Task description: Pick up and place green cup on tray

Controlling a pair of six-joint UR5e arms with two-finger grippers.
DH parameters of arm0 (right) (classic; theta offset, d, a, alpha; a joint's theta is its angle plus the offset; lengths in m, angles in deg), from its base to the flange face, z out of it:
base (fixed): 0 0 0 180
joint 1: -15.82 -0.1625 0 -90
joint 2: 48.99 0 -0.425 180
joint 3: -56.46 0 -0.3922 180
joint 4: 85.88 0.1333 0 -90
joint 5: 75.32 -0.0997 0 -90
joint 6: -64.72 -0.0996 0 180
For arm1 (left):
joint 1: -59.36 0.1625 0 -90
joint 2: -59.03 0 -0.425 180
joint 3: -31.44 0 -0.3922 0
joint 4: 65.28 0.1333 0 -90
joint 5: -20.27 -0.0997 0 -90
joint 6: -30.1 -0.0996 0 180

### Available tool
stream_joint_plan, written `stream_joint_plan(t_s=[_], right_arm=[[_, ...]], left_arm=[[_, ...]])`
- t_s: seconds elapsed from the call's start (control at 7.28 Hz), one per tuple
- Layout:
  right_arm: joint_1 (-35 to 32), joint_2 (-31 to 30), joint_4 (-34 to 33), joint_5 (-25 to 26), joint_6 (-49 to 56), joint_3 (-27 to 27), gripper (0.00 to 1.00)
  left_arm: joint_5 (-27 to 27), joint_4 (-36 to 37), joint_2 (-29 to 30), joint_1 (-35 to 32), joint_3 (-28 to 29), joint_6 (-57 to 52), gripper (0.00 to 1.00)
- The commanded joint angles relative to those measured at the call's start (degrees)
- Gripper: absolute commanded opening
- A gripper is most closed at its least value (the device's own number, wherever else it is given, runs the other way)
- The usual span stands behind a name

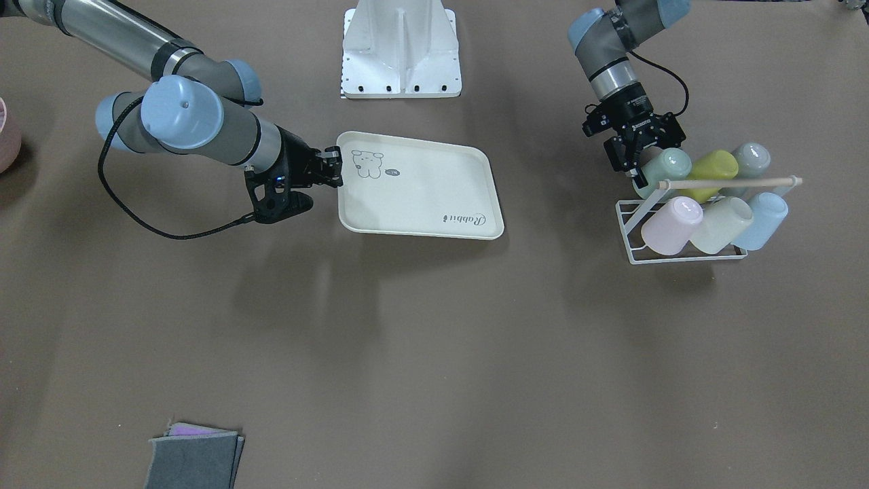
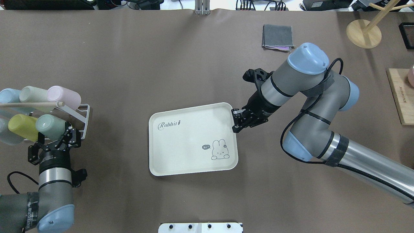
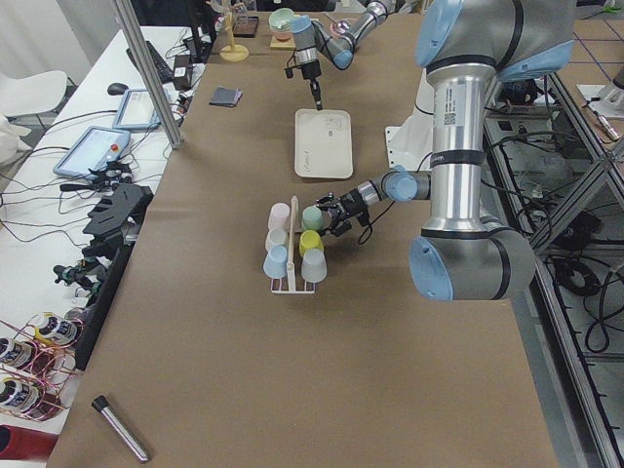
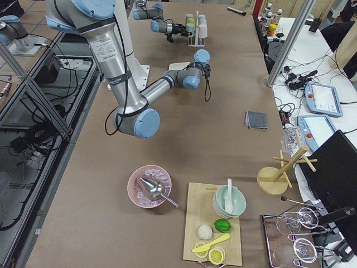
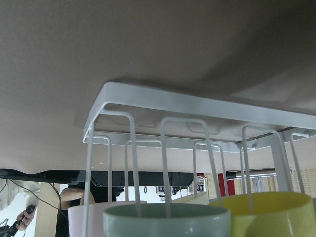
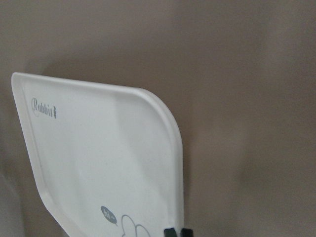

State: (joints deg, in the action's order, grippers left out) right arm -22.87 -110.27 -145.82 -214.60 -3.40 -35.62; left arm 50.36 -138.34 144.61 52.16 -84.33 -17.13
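The green cup (image 2: 50,126) stands upside down on a white wire rack (image 2: 82,113) at the table's left end, next to a yellow-green cup (image 2: 21,126). It also shows in the front view (image 1: 669,166) and low in the left wrist view (image 5: 165,219). My left gripper (image 2: 54,134) is open, with its fingers on either side of the cup. The cream tray (image 2: 190,139) with the "Rabbit" script is held tilted mid-table, its right end raised. My right gripper (image 2: 236,122) is shut on the tray's right rim, and its fingertips (image 6: 170,232) sit close together on that rim (image 6: 178,163).
Pink (image 2: 64,97), cream-green (image 2: 34,94) and blue (image 2: 8,95) cups fill the rack's far row under a wooden rod (image 2: 29,104). A grey cloth (image 2: 277,36) lies at the far side. A wooden stand (image 2: 364,32) and board (image 2: 401,97) are at the right.
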Motion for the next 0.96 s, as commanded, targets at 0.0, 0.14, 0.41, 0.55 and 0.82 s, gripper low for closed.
stream_joint_plan(t_s=[0.0, 0.14, 0.41, 0.55, 0.82], right_arm=[[0.5, 0.8, 0.0, 1.3, -2.9, 0.4, 0.06], [0.5, 0.8, 0.0, 1.4, -3.0, 1.0, 0.63], [0.3, 0.8, 0.1, 1.5, -3.4, 0.8, 1.0], [0.0, 0.7, 0.1, 1.4, -3.5, 0.4, 1.0], [-1.5, -1.5, 0.2, 1.3, -2.5, -0.8, 1.0]], left_arm=[[0.0, -0.2, 0.5, 0.0, -0.1, -2.1, 0.85], [-0.1, -0.2, 0.5, 0.0, -0.1, -2.3, 0.85], [-0.8, -0.1, 0.5, 0.0, -0.2, -2.5, 0.81], [-0.8, -0.1, 0.5, 0.0, -0.2, -3.0, 0.81], [-0.7, -0.1, 0.5, 0.0, -0.7, -3.7, 0.77]])
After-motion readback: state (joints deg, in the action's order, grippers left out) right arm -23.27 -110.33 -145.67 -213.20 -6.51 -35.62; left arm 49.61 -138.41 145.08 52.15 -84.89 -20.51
